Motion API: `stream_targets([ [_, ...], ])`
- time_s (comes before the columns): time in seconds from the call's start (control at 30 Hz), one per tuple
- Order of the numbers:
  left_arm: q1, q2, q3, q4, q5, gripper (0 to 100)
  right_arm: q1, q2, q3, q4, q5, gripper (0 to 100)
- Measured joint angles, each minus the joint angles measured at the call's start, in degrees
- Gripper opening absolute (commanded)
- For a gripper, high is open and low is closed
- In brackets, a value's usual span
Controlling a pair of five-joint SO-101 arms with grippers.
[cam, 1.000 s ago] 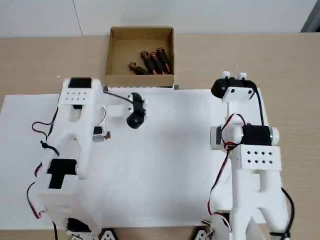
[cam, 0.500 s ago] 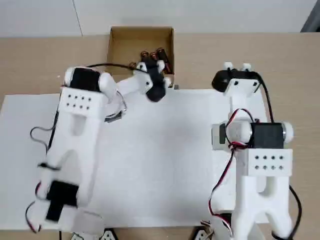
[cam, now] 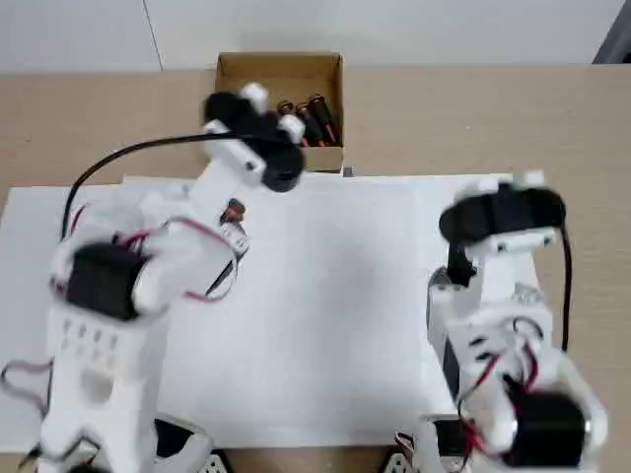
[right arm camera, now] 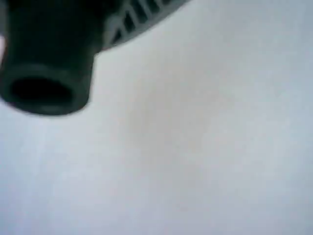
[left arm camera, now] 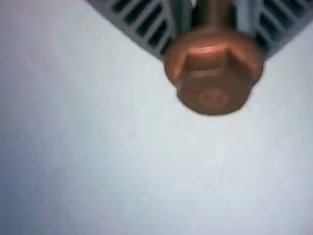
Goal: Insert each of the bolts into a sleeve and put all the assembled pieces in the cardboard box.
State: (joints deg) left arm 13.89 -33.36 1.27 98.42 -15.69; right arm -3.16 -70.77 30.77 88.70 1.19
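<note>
Between the grey ribbed fingers of my left gripper a copper bolt is held, its hex head toward the camera, above the white sheet. From above, that bolt shows under the left arm, just in front of the cardboard box. My right gripper is shut on a black sleeve, whose open bore faces the camera. Several assembled pieces lie in the box's right half.
A white sheet covers the wooden table between the arms. The right arm stands at the front right, well apart from the left arm. A black cable loops over the left side.
The left arm rose and swung its wrist to the box's front left corner. The right arm drew back toward the table's front edge.
</note>
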Motion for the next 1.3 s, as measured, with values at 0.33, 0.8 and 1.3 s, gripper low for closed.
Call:
stream_targets([
  [0.33, 0.0, -22.6, 27.9, -16.8, 18.1, 0, 0.1, -17.4, 20.7, -9.2, 0.0, 0.3],
  [0.8, 0.0, -51.4, 62.5, -44.7, 25.2, 1, -3.3, -32.4, 45.6, -25.8, 0.0, 0.3],
  [1.3, 0.4, -69.5, 78.1, -50.0, 43.0, 1, -25.2, -32.4, 61.5, -50.1, 0.0, 0.3],
])
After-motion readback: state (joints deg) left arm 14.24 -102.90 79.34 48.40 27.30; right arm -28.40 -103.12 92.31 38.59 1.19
